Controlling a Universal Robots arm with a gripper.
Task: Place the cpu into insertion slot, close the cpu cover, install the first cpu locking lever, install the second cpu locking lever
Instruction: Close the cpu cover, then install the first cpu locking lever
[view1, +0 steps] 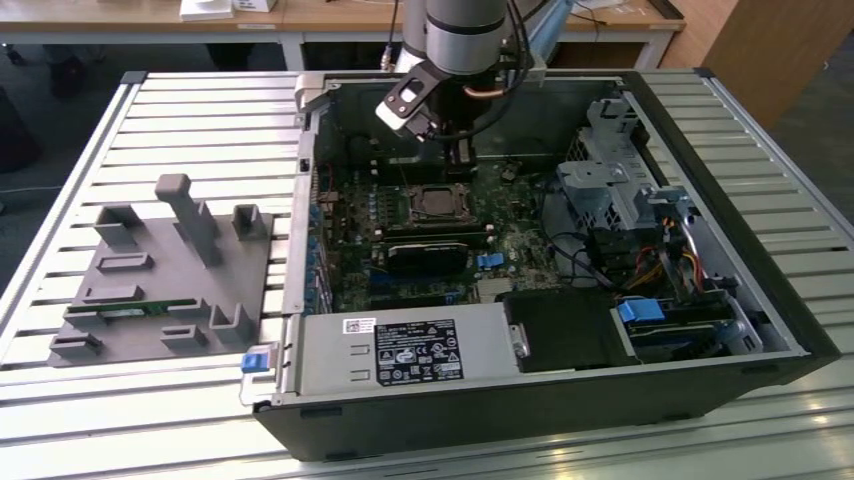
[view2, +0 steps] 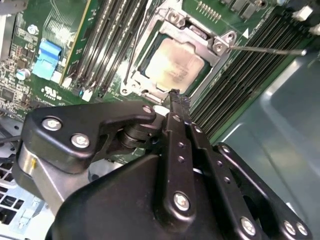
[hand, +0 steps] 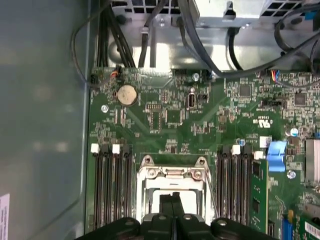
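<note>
The cpu (view2: 172, 64) lies flat in the insertion slot (view1: 438, 203) on the green board, its dull silver face showing through the cut-out of the cpu cover (view2: 220, 42), which lies down over it. A thin wire locking lever (view2: 267, 50) sticks out sideways from one corner of the cover; a second one (view2: 134, 50) runs along the opposite side. My gripper (view2: 174, 95) hovers just above the socket's edge, fingers pressed together and holding nothing. In the first wrist view the gripper (hand: 173, 197) covers part of the cpu cover (hand: 172, 172). The exterior view shows the gripper (view1: 459, 168) just behind the slot.
Long black memory slots (hand: 110, 185) flank the socket on both sides. A blue connector (view2: 47, 57) sits nearby. The case walls (view1: 747, 250), power supply (view1: 400, 350) and drive cage (view1: 607, 185) hem the board in. A grey fixture (view1: 167, 270) stands on the slatted table at the exterior view's left.
</note>
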